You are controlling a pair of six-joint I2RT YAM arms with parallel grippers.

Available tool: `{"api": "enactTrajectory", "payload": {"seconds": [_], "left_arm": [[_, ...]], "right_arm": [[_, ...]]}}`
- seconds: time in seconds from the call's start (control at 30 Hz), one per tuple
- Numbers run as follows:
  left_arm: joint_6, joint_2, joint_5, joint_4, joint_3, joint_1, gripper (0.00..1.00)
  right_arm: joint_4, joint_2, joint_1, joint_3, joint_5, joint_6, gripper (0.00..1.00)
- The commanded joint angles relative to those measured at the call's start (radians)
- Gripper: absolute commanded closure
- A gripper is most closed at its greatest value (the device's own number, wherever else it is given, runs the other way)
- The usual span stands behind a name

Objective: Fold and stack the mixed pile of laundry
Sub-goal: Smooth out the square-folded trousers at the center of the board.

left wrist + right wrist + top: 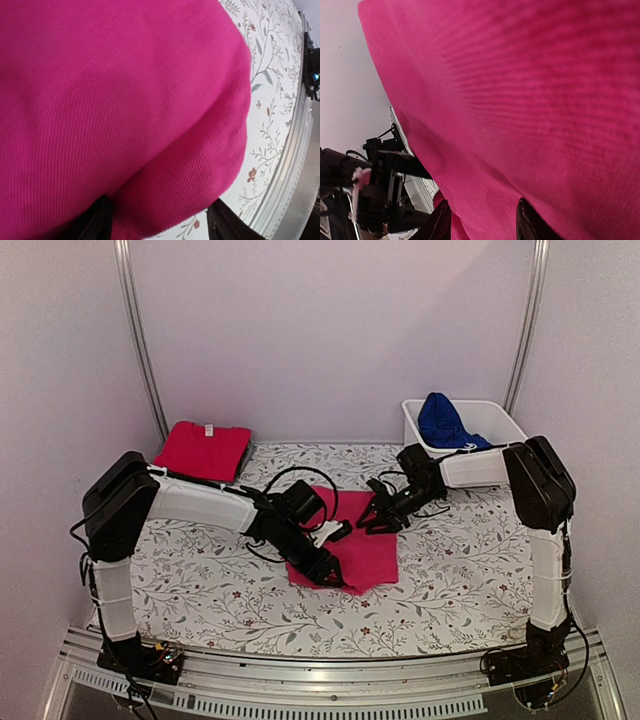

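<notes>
Pressed up against both wrist lenses is the magenta-pink garment [125, 100], ribbed cloth filling nearly all of each view. The left pincer [160, 227] has its fingers [100, 222] standing apart with a rounded fold of that cloth bulging between them; whether they bite on it I cannot tell. The right pincer [480, 222] reads the same: fingers [440, 222] set apart, pink fabric between them, grip unclear. From above, the left pincer sits at the garment's near edge and the right pincer at its far right edge, so the piece lies between the two, a rough square on the floral cloth [200, 580]. Well beyond the left pincer, toward the back wall, a folded red tee [203, 448] lies flat. Just behind the right pincer stands a white tub [495, 415] with a royal blue garment [440, 420] heaped inside. This looks like a fold of the pink piece. Next, both pincers likely need a firm hold on their edges, then an even lift so the layers turn over together.
</notes>
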Motion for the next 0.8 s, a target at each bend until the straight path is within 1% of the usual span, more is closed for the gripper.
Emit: {"api": "enactTrajectory", "payload": {"seconds": [0.0,0.13,0.2,0.27,0.33,0.47,0.57,0.67,0.77], "left_arm": [[0.026,-0.052,-0.183,-0.103,-0.132,0.147,0.37],[0.049,-0.086,-0.199,-0.095,-0.188,0.304,0.37],[0.058,-0.102,-0.193,-0.097,-0.185,0.348,0.36],[0.055,-0.13,-0.173,-0.095,-0.179,0.382,0.33],[0.039,-0.177,-0.107,-0.069,-0.184,0.414,0.31],[0.001,-0.265,0.009,-0.005,-0.177,0.421,0.29],[-0.003,-0.282,0.014,0.001,-0.124,0.417,0.29],[0.007,-0.247,0.003,0.002,-0.05,0.419,0.28],[0.01,-0.16,-0.003,0.005,0.018,0.419,0.28]], "right_arm": [[-0.049,-0.023,-0.002,-0.103,0.068,-0.078,0.56],[-0.029,-0.118,0.034,-0.222,0.029,-0.054,0.56],[-0.055,-0.143,0.076,-0.233,-0.007,-0.063,0.56],[-0.063,-0.171,0.108,-0.235,-0.077,-0.076,0.56],[-0.054,-0.205,0.107,-0.221,-0.121,-0.074,0.56],[-0.056,-0.236,0.054,-0.12,-0.077,-0.052,0.55],[-0.053,-0.22,0.026,-0.038,-0.011,-0.023,0.55],[-0.043,-0.177,0.025,0.018,0.014,0.003,0.56],[-0.028,-0.118,0.025,0.034,0.028,0.022,0.58]]}}
